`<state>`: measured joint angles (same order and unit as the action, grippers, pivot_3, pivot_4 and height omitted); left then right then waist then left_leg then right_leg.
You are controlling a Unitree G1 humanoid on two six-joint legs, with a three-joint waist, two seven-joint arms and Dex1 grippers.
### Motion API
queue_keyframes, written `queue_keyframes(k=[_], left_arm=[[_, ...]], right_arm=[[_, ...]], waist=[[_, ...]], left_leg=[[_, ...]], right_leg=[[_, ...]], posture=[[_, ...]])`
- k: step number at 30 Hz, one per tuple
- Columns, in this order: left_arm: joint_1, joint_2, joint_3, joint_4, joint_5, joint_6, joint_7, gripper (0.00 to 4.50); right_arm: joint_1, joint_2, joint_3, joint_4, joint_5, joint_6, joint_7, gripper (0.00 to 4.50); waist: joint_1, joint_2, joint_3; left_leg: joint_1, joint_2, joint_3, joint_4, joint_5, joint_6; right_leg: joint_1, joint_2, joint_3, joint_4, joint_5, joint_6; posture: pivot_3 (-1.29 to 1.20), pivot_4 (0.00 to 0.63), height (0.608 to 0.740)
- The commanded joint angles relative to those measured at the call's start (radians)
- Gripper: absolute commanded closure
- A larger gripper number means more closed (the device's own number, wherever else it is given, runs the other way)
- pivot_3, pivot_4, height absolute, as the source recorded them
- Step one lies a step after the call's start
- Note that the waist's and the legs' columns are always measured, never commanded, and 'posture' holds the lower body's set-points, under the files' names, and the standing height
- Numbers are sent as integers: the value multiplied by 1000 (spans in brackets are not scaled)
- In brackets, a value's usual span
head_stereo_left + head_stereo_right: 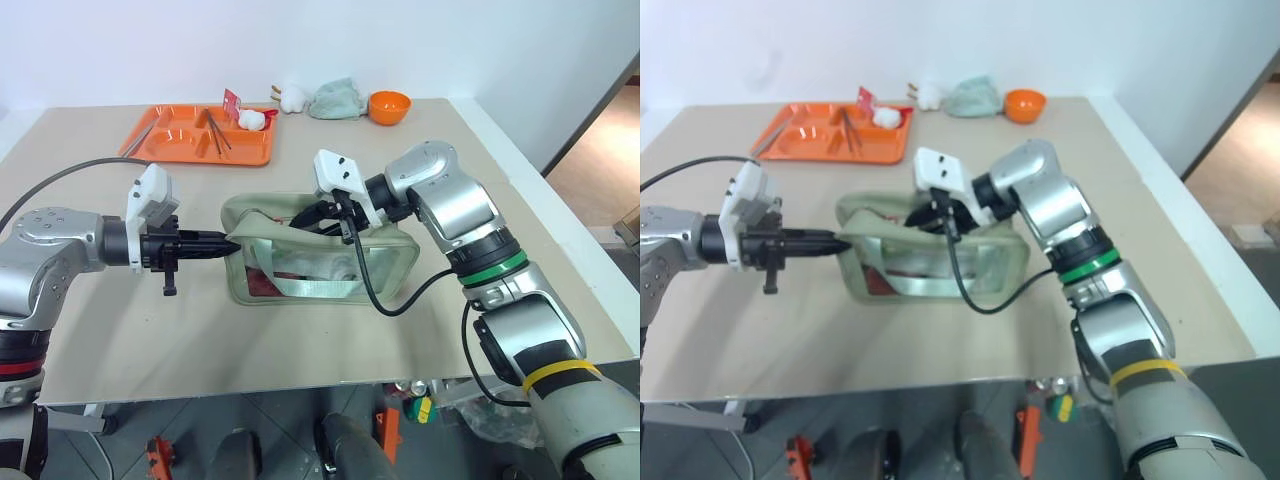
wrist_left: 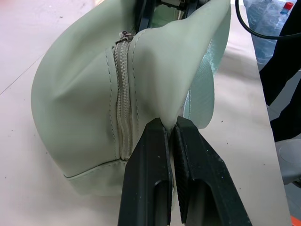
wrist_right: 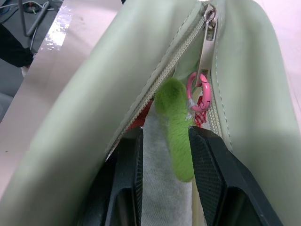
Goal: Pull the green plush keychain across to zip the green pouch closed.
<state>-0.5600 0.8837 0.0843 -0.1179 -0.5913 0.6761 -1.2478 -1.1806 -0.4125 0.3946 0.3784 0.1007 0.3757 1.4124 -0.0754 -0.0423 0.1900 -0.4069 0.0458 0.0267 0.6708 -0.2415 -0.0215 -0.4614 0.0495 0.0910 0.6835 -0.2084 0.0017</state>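
Green pouch (image 1: 330, 262): boxy sage-green fabric, clear side window, pale green webbing strap across front. Lies on its base mid-table, long side toward me. End flap on my left is pulled out taut. Top zipper partly open; teeth closed near left end, gaping beyond slider.

Green plush keychain (image 3: 175, 127): bright lime, fuzzy, curved blob. Hangs from pink clip ring on metal zipper pull, dangling into pouch opening over red-and-white contents.
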Motion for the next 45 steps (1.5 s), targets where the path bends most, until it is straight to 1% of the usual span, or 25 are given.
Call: queue_keyframes(k=[1, 10, 14, 20, 24, 34, 40, 41, 42, 43, 45], left_arm=[[-6, 11, 36, -46, -33, -1, 4, 4500], [-2, 13, 45, -58, -42, 8, 14, 4500], [0, 11, 47, -65, -46, 13, 20, 4500], [9, 13, 57, -71, -47, 19, 21, 4500], [9, 13, 58, -70, -47, 18, 25, 4500], [22, 10, 68, -87, -55, 19, 35, 4500], [40, 10, 77, -103, -63, 21, 49, 4500], [42, 11, 78, -106, -65, 21, 51, 4500], [45, 11, 79, -109, -67, 21, 53, 4500], [48, 11, 80, -111, -68, 21, 55, 4500], [52, 12, 82, -113, -70, 20, 58, 4500]], right_arm=[[-31, 38, 19, 11, -16, -26, 7, 2962], [-51, 106, 39, 55, -61, -67, 5, 2962], [-67, 125, 48, 108, -114, -146, -37, 2962], [-152, 122, 11, 240, -154, -236, -81, 2962], [-174, 114, 23, 280, -185, -303, -87, 2962], [-106, 158, 56, 208, -200, -307, -38, 2962], [-98, 190, 51, 202, -200, -289, -40, 2962], [-99, 196, 48, 205, -199, -285, -45, 3221], [-101, 201, 43, 209, -198, -282, -52, 3587], [-102, 204, 40, 212, -197, -281, -56, 3725], [-107, 210, 32, 224, -198, -279, -71, 4471]], waist=[[0, 0, 0], [-2, 0, 0], [-4, 0, 0], [-5, 0, 0], [-5, 0, 0], [-5, 0, 0], [-5, 0, 0], [-5, 0, 0], [-5, 0, 0], [-5, 0, 0], [-5, 0, 0]], left_leg=[[0, 0, 0, 0, 0, 0], [1, 1, 0, 0, 0, 0], [1, 2, 0, 0, 0, 0], [1, 2, 0, 0, 0, -1], [1, 2, 0, 0, 0, -1], [1, 2, -1, -1, 0, -1], [1, 3, -1, -1, 0, -1], [1, 3, -1, -1, 0, -1], [1, 3, -1, -1, 0, -1], [1, 3, -1, -1, 0, -1], [1, 3, -1, -1, 0, -1]], right_leg=[[0, 0, 0, 0, 0, 0], [0, 2, 0, 0, 1, -1], [0, 2, 0, 0, 1, -2], [0, 3, 0, 1, 2, -3], [0, 3, 0, 0, 1, -3], [0, 3, 0, 0, 1, -2], [0, 3, 0, 0, 1, -3], [0, 4, 0, 0, 1, -3], [0, 4, 0, 0, 1, -3], [0, 4, 0, 0, 1, -3], [0, 4, 0, 0, 1, -3]], posture=[[0, 150, 740], [0, 150, 740], [0, 150, 740], [0, 150, 740], [0, 150, 740], [0, 150, 740], [0, 150, 740], [0, 150, 740], [0, 150, 740], [0, 150, 740], [0, 150, 740]])
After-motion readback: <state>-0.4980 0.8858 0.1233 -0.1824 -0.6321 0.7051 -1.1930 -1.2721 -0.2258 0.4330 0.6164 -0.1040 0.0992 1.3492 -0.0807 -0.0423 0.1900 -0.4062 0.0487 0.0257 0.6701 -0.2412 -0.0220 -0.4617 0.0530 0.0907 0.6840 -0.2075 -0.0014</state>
